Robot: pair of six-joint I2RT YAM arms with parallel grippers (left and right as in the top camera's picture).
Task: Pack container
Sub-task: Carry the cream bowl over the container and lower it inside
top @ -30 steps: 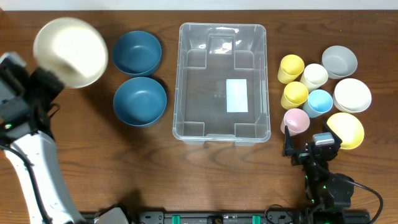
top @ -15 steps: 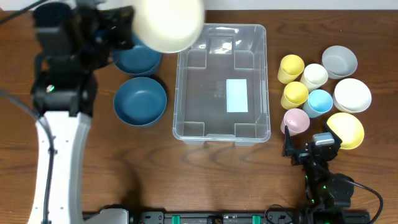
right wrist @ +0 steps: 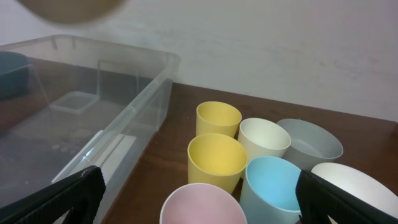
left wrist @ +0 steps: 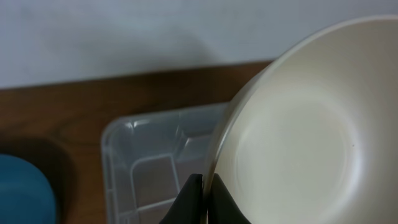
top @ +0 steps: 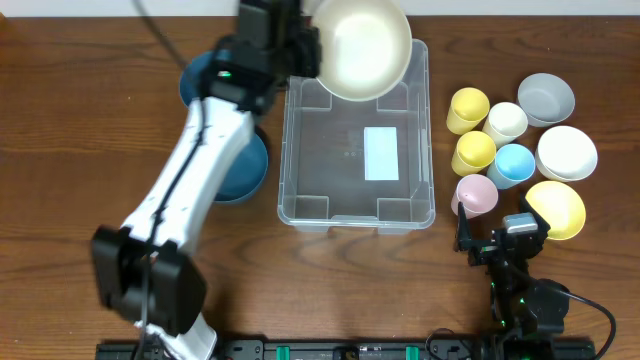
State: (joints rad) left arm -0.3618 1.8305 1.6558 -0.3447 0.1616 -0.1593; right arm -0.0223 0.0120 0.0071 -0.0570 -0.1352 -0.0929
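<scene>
The left jaws are clamped on the rim of a round cream bowl (top: 362, 45) (left wrist: 298, 143). In the left wrist view the two dark fingertips (left wrist: 191, 198) sit narrow, pinching the bowl's edge between them. The bowl is tilted, hollow side up, and in the overhead view it covers the far rim of the large clear rectangular plastic container (top: 430, 130) (left wrist: 143, 162) (right wrist: 93, 81). The left arm (top: 190, 170) reaches diagonally across the bench (top: 100, 120) to get there.

The container stands in the middle of the bench with a white rectangular label (top: 381, 153) on its base. No other items lie on the parts of its floor that show. Left of it are two dark blue round bowls (top: 195, 80) (top: 250, 172), both partly hidden under the arm.

The right jaws stand wide, with one finger at each lower corner of the right wrist view. They are low at the near right of the bench, touching nothing.

Beyond them is a tight cluster just beside the container's right wall:
- a pink cup (top: 476, 192) (right wrist: 202, 202)
- two yellow cups (top: 468, 108) (top: 473, 151)
- a cream cup (top: 506, 122) (right wrist: 264, 137)
- a light blue cup (top: 514, 163) (right wrist: 277, 180)
- a grey bowl (top: 546, 98) (right wrist: 311, 140)
- a white bowl (top: 567, 152)
- a yellow bowl (top: 556, 208)
</scene>
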